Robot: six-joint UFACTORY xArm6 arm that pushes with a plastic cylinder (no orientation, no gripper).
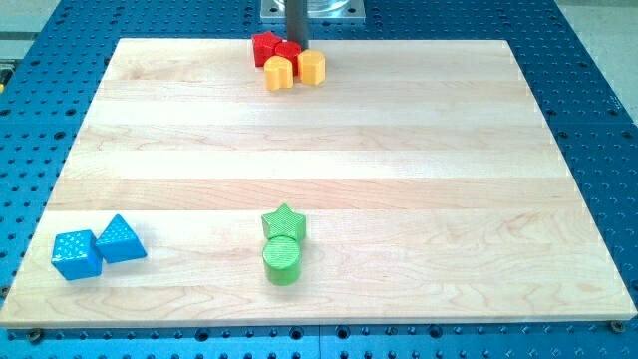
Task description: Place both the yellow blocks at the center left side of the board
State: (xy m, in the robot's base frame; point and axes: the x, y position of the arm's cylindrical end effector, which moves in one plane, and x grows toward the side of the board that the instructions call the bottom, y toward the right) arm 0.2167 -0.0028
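Tip: your rod comes down at the view's top centre, its end at the red blocks; no jaws to read.
Yellows: yellow block and second yellow side by side, just below red blocks.
Greens: star touching cylinder, bottom centre.
Blues: cube beside blue block, bottom left.

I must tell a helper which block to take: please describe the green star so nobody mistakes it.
Look at the wooden board, near its bottom edge, around the middle. Two green blocks touch there; the green star is the upper one, pointed, unlike the green cylinder below.
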